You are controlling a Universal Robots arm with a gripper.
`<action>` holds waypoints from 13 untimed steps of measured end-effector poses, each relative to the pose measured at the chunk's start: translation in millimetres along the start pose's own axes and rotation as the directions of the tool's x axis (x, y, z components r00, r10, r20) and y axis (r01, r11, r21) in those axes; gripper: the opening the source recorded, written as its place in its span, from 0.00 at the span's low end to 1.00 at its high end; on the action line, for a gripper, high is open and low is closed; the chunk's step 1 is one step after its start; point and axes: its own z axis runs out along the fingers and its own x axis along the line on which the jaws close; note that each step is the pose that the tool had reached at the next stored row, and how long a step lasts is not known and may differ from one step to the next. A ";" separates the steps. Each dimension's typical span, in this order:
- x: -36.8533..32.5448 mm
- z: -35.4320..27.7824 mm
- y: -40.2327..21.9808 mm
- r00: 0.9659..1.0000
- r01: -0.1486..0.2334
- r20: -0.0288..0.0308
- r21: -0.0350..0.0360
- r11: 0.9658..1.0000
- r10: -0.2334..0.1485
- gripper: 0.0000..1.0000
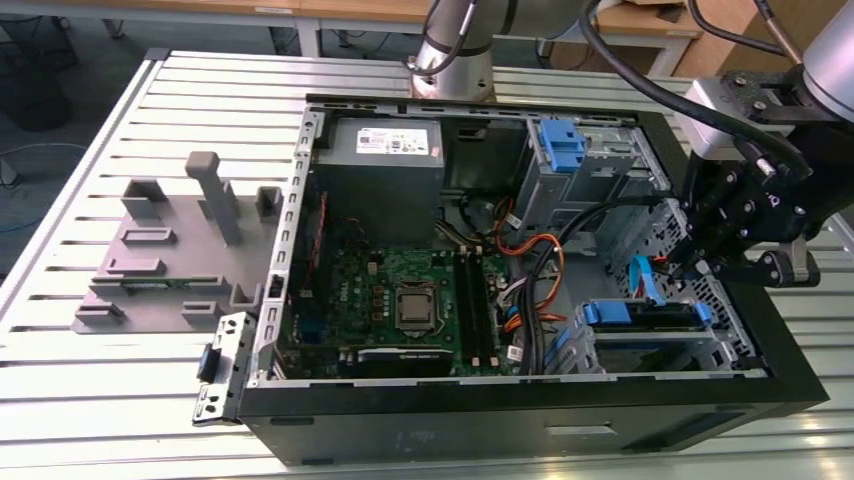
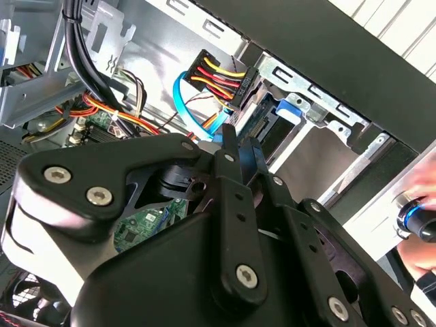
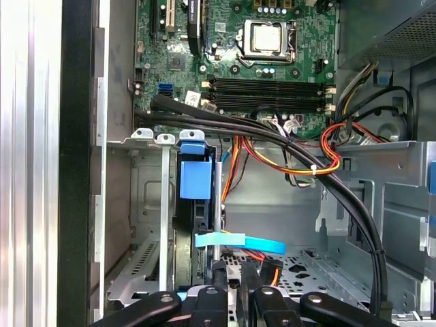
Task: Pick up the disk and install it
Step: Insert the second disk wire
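The gripper [image 1: 697, 268] hangs inside the open computer case [image 1: 747, 385] at about 3 o'clock in the exterior view, hard against the case's right wall; whether its fingers are apart or together cannot be told. The disk [image 1: 647, 318] sits edge-up in the drive cage [image 1: 727, 350] just beneath, cables [image 3: 286, 146] crowding the motherboard [image 1: 414, 300] side

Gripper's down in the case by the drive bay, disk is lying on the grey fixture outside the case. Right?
Not quite. The disk is not on the grey fixture; it sits in the drive bay inside the case, as the exterior view shows. The gripper is indeed down in the case by that bay.
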 end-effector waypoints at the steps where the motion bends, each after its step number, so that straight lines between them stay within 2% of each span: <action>1: 0.0 0.0 0.0 1.000 0.000 0.000 0.000 1.000 0.000 0.23; 7: 0.0 0.1 -1.1 1.000 0.000 0.000 0.000 1.000 0.000 0.23; 13: -1.1 1.7 -9.2 1.000 0.000 0.000 0.000 1.000 0.000 0.23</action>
